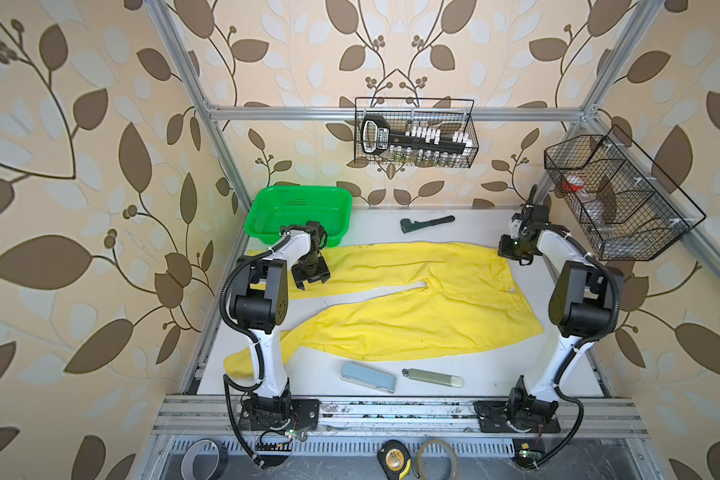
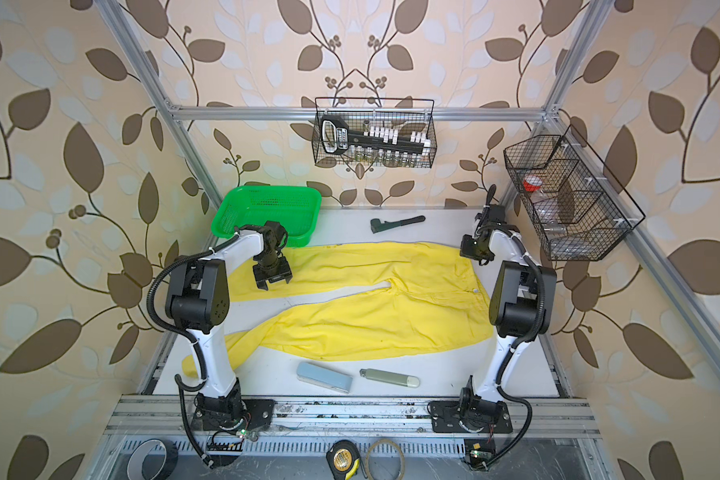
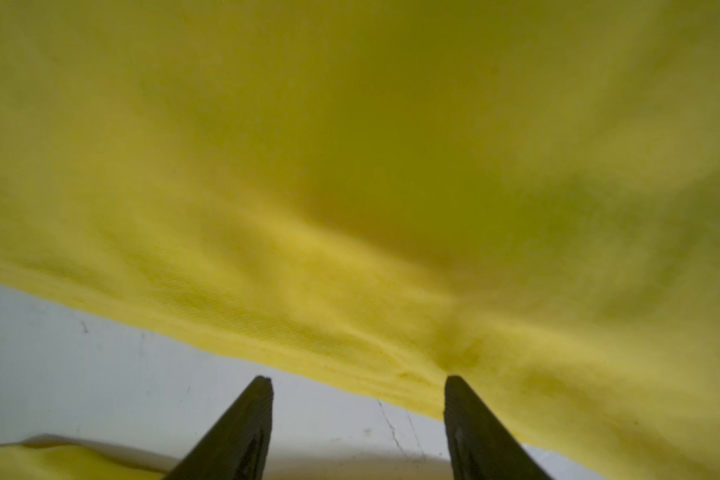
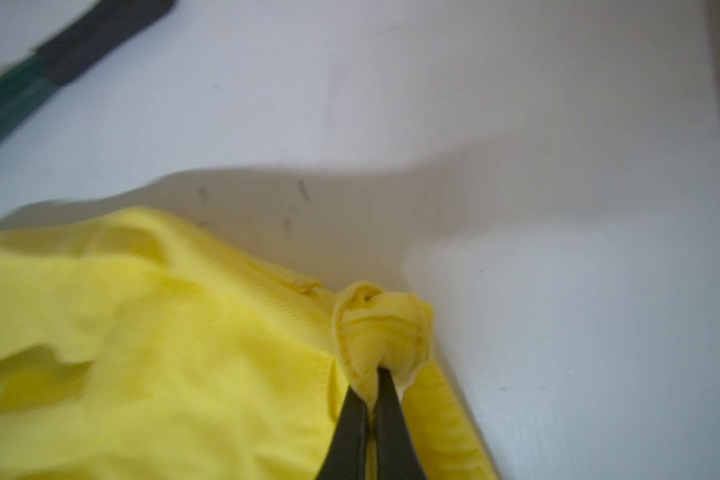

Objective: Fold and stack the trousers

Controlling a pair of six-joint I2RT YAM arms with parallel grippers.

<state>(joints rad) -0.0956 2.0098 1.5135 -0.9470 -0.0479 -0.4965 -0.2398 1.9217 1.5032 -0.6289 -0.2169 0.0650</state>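
Note:
The yellow trousers [image 1: 412,303] lie spread flat across the white table in both top views [image 2: 362,307], waistband to the right and the two legs running left. The near leg's end lies just short of the table's left edge behind the left arm. My left gripper [image 1: 312,284] hovers open over the far leg near its left end. In the left wrist view its fingers [image 3: 262,399] straddle the hem of the cloth [image 3: 350,166], one over bare table. My right gripper [image 4: 377,370] is shut on a bunched far corner of the waistband [image 4: 383,320], at the back right [image 1: 512,254].
A green mesh basket [image 1: 308,203] stands at the back left, just behind the left gripper. A dark wrench [image 1: 427,223] lies behind the trousers. In front of them lie a pale blue case [image 1: 368,376] and a grey-green tube [image 1: 433,378]. Wire baskets [image 1: 616,199] hang on the walls.

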